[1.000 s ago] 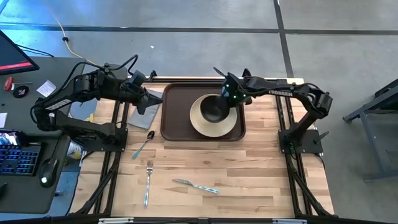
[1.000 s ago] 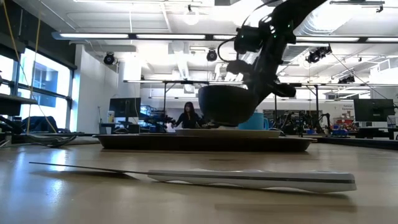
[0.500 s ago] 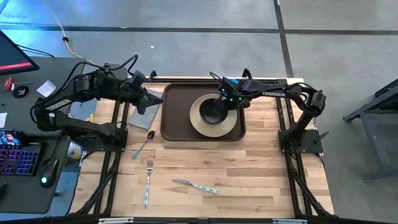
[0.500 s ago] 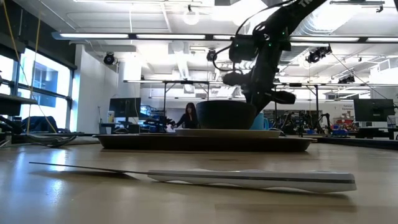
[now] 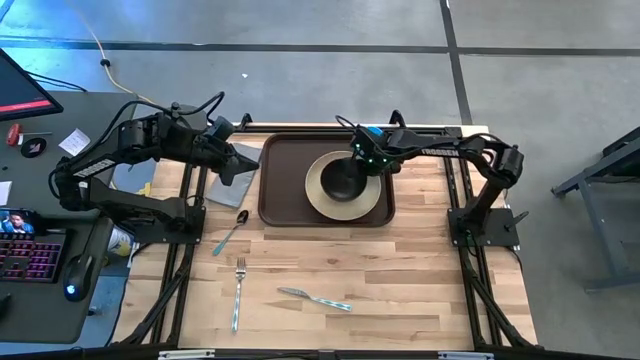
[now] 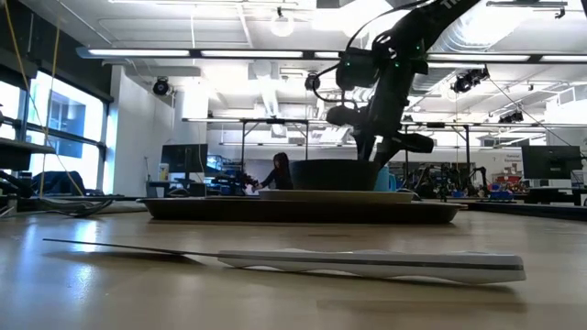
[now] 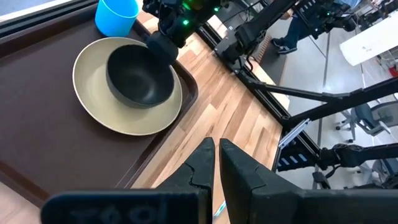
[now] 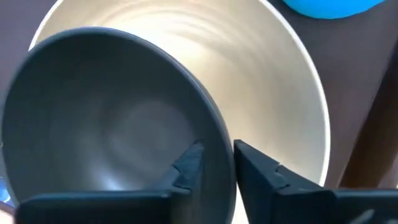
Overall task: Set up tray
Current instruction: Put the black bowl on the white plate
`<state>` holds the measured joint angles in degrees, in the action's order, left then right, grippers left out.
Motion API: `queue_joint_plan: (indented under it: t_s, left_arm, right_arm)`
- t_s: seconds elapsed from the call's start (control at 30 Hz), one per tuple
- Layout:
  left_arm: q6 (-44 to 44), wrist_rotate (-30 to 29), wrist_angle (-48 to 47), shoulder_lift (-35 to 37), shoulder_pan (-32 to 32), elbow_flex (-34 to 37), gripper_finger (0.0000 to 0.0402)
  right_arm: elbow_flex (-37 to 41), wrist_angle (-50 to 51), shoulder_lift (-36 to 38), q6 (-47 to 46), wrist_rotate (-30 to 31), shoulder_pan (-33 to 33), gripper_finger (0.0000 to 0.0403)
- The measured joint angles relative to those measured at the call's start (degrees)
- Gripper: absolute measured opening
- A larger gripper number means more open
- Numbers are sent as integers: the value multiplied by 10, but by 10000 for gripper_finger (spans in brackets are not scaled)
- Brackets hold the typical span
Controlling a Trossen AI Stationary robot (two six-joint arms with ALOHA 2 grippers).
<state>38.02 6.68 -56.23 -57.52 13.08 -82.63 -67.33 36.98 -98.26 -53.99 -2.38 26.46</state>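
Note:
The dark brown tray (image 5: pixel 280 190) lies at the table's far middle. A beige plate (image 5: pixel 372 200) sits on it, and a dark bowl (image 5: pixel 343 178) rests upright on the plate. My right gripper (image 8: pixel 217 165) comes down at the bowl's far right edge. It stands slightly open, one finger inside the bowl and one outside. A blue cup (image 7: pixel 117 14) stands on the tray behind the plate. My left gripper (image 7: pixel 217 162) hangs slightly open and holds nothing, raised left of the tray above a grey napkin (image 5: pixel 240 165). My right gripper has its fingers on either side of the bowl's rim (image 8: pixel 225 155), slanting down from above at the bowl's far right side. A narrow gap shows beside the inner finger (image 8: pixel 189 165). Whether either finger touches the rim I cannot tell. The bowl stands on the plate.
A spoon (image 5: pixel 232 232), a fork (image 5: pixel 239 292) and a knife (image 5: pixel 315 298) lie on the bare wood nearer the front edge. Desks with screens and a keyboard stand off the table's left side.
My right gripper has come down a little with the bowl. The bowl hung just above the plate a second ago and now rests on it, upright. My left arm has kept still.

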Motion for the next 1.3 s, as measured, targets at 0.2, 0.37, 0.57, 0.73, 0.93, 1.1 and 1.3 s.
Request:
queue_joint_plan:
  t_s: [0.2, 0.37, 0.57, 0.73, 0.93, 1.1, 1.3]
  left_arm:
    - [13, 0, 0, 0, 0, 0, 58]
    - [28, -2, 0, 0, 0, 0, 58]
    - [43, -4, 0, 0, 0, 0, 58]
    - [41, -16, -3, 0, 0, 0, 58]
    - [47, -75, -45, -6, 0, 0, 58]
    - [53, -91, -35, -17, 0, -1, 58]
    - [58, -85, -26, -42, 0, 0, 58]
  right_arm:
    - [0, -40, 0, 2, -20, -7, 114]
    - [0, -57, 0, 1, -26, -9, 118]
    - [0, -45, 0, 29, -30, -6, 119]
    - [0, -44, 14, 55, -63, 9, 119]
    - [0, -13, 71, 98, -71, 24, 119]
    - [0, -5, 107, 118, -18, 21, 119]
    - [0, -8, 89, 120, -7, 1, 119]
